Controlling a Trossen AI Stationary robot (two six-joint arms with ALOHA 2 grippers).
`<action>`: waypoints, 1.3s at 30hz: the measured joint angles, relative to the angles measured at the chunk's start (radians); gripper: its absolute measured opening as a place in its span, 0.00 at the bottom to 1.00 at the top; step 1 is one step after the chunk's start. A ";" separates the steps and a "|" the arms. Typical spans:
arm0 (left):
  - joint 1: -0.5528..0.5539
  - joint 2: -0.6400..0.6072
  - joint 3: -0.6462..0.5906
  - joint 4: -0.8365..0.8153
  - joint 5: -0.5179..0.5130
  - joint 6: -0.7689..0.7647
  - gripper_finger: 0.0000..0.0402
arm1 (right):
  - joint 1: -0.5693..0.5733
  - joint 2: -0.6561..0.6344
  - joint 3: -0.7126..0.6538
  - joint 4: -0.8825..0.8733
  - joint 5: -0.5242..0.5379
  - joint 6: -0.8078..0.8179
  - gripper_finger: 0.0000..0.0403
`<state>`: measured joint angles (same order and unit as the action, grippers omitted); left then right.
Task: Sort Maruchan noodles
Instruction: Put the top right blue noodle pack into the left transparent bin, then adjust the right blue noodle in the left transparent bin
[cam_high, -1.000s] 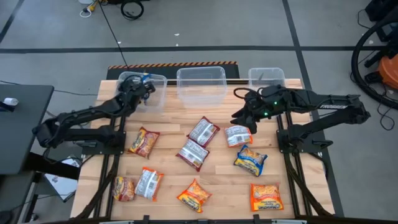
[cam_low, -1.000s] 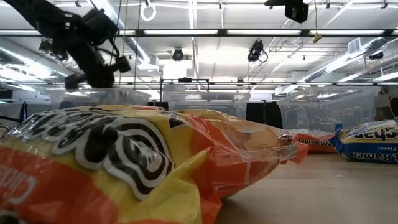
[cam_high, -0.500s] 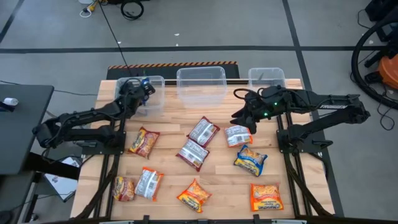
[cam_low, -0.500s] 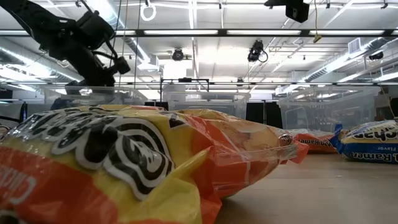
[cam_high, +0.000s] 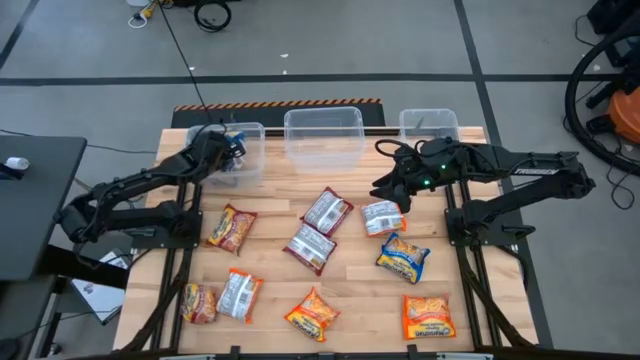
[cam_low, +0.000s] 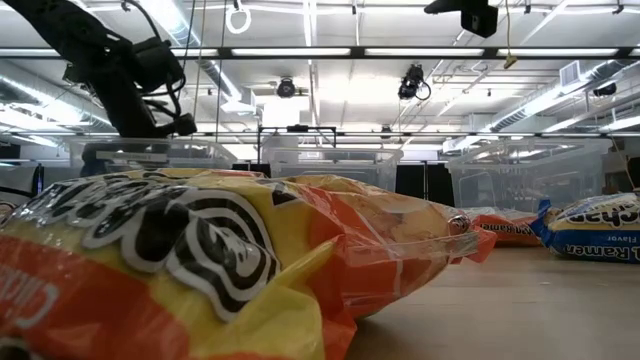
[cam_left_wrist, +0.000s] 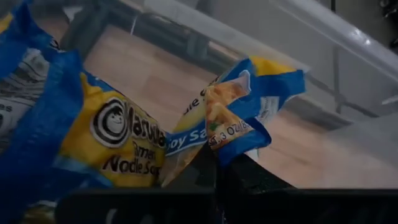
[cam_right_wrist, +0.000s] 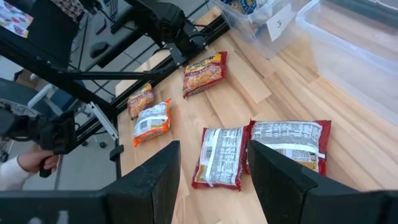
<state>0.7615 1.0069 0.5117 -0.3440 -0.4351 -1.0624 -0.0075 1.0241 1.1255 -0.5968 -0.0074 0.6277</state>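
My left gripper (cam_high: 228, 150) reaches into the clear left tub (cam_high: 245, 165) at the table's far edge, shut on a blue-yellow Maruchan packet (cam_left_wrist: 239, 109). Another blue-yellow packet (cam_left_wrist: 93, 134) lies in that tub beside it. In the low view the left gripper (cam_low: 172, 122) shows above the tub's rim. My right gripper (cam_high: 385, 185) hovers open over the table's right half, just beyond a silver-backed packet (cam_high: 382, 217); nothing is between its fingers (cam_right_wrist: 158, 180). More packets lie flat on the wood: dark red-silver ones (cam_high: 327, 211), a blue-yellow one (cam_high: 403, 257), orange-yellow ones (cam_high: 231, 228). My left gripper pinches an edge of the blue-yellow packet (cam_left_wrist: 214, 149) between its two fingers. The fingers slant downward into the tub from the table's left. The packet is crumpled at the hold and stands out beyond the fingertips; whether it rests on the tub's floor I cannot tell.
Two more clear tubs stand along the far edge, a middle one (cam_high: 323, 138) and a right one (cam_high: 428, 125). Several packets lie near the front edge (cam_high: 312, 314), one filling the low view's foreground (cam_low: 200, 260). A person's hand (cam_right_wrist: 28, 163) shows beyond the table's left side.
My left gripper has tipped further downward and sunk a little toward the table's left over the left tub, still shut on the blue-yellow packet.
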 joint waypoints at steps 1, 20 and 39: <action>0.003 0.000 0.000 0.001 0.008 0.001 0.03 | 0.000 0.000 0.000 0.000 0.000 0.000 0.48; 0.072 0.091 0.000 0.127 0.362 0.375 0.38 | 0.000 0.000 0.000 0.000 0.000 -0.002 0.48; -0.047 0.212 0.000 0.309 0.183 0.302 0.41 | 0.000 0.000 0.000 0.000 0.000 0.035 0.48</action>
<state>0.7142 1.2187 0.5121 -0.0349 -0.2516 -0.7605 -0.0078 1.0241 1.1255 -0.5968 -0.0078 0.6624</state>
